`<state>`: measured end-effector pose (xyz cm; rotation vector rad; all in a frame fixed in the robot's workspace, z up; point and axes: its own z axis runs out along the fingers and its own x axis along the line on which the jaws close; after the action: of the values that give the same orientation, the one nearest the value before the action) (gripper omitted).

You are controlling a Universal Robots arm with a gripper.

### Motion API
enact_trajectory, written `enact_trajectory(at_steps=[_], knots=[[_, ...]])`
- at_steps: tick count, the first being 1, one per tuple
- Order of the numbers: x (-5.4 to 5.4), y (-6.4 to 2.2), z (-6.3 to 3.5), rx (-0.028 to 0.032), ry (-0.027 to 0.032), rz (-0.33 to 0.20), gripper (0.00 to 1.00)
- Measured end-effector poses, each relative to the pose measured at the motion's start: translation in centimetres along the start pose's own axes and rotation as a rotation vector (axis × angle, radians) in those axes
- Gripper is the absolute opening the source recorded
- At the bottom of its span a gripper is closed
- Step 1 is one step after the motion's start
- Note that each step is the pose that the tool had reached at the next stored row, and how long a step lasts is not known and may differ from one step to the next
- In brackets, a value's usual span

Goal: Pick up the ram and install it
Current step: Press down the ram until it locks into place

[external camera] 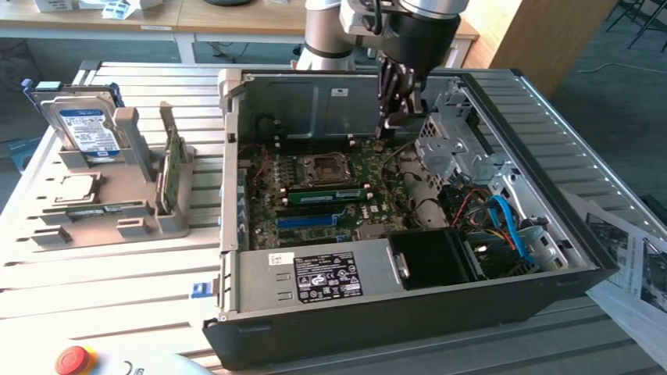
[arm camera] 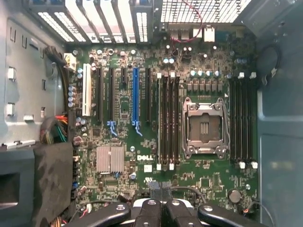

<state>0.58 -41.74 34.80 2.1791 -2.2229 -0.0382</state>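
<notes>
- Above the open black metal computer case (external camera: 417, 332), toward its rear wall, found the black robot gripper (external camera: 399, 117) hanging over the green motherboard (arm camera: 142, 156), fingers (arm camera: 149, 213) pressed together with nothing visible between them.
- Outside the case, to the exterior view's left of it, noted the ram (external camera: 170, 160): a long, thin green circuit-board stick, apparently standing on edge in a slot of the grey plastic holder (external camera: 136, 228), well apart from the gripper.
- Judged the pick-up not yet done, and the install likewise, assuming the holder's stick to be the one meant.
- Inside the case, just beside the square silver-framed processor socket (external camera: 318, 168), saw another green stick (external camera: 325, 195) seated in a memory slot; could not settle its part in the task.
- In the same grey holder, on the side away from the case, recorded a boxy silver hard drive with a blue-white label (external camera: 86, 129) standing upright and a square silver processor chip (external camera: 69, 187) lying flat near it.
- Within the case, also logged a silver power supply with a black-and-white label (external camera: 312, 277) along the front wall, a silver drive cage (external camera: 448, 144) on the exterior view's right side, and blue cables (external camera: 505, 223) between cage and front wall.
</notes>
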Motion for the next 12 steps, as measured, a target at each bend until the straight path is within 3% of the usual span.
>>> enact_trajectory(at_steps=[5,12], knots=[[0.05,-0.69,-0.03,0.0000,0.0001,-0.002,0.10],[0.06,-0.69,-0.03,0.0000,0.0001,-0.002,0.10]])
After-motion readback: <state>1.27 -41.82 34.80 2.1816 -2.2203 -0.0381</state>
